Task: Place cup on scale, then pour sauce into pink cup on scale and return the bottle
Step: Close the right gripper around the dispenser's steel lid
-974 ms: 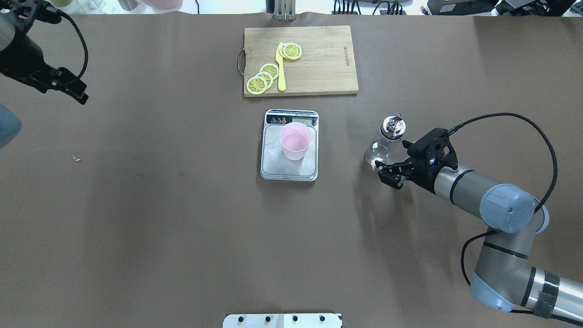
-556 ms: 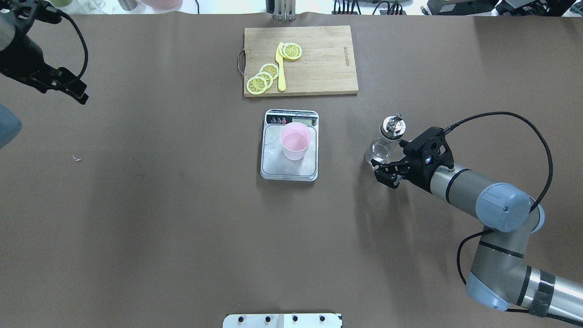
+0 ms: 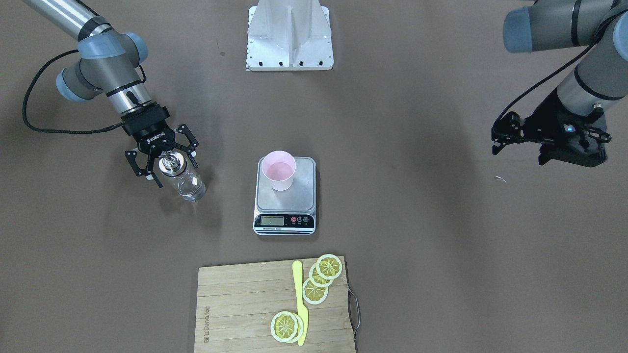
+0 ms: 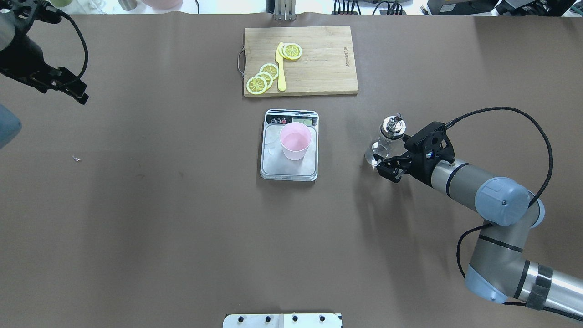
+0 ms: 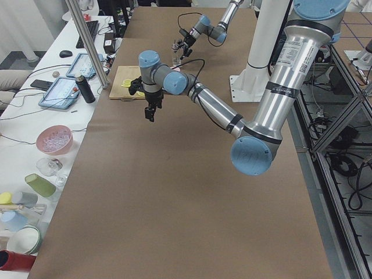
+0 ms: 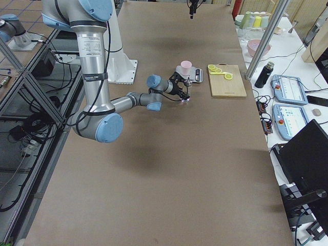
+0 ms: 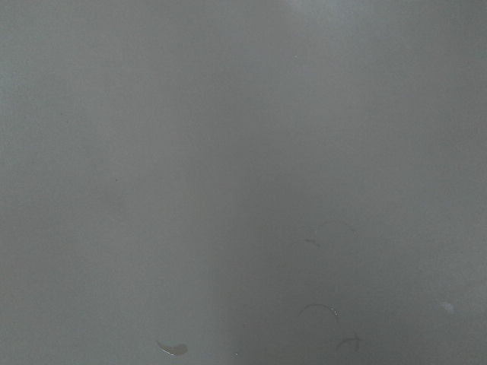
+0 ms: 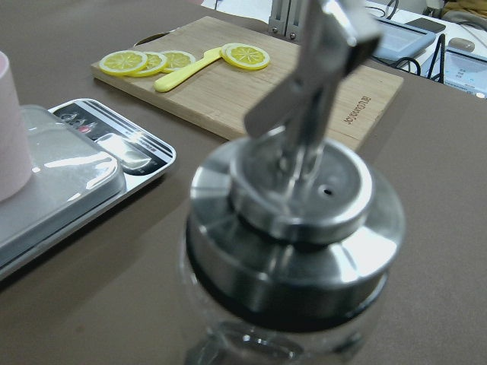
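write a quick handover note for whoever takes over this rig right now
Grippers: right gripper open, straddling the top of the bottle; left gripper off to the side above the table, holding nothing, open or shut unclear.
Things: cup upright on the scale; bottle upright on the table, to the robot's right of the scale.
Done: cup placed.
Left: grasp bottle, pour into cup, put bottle back.

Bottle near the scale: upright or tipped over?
Upright. The bottle stands on its base on the table, metal spout pointing up.
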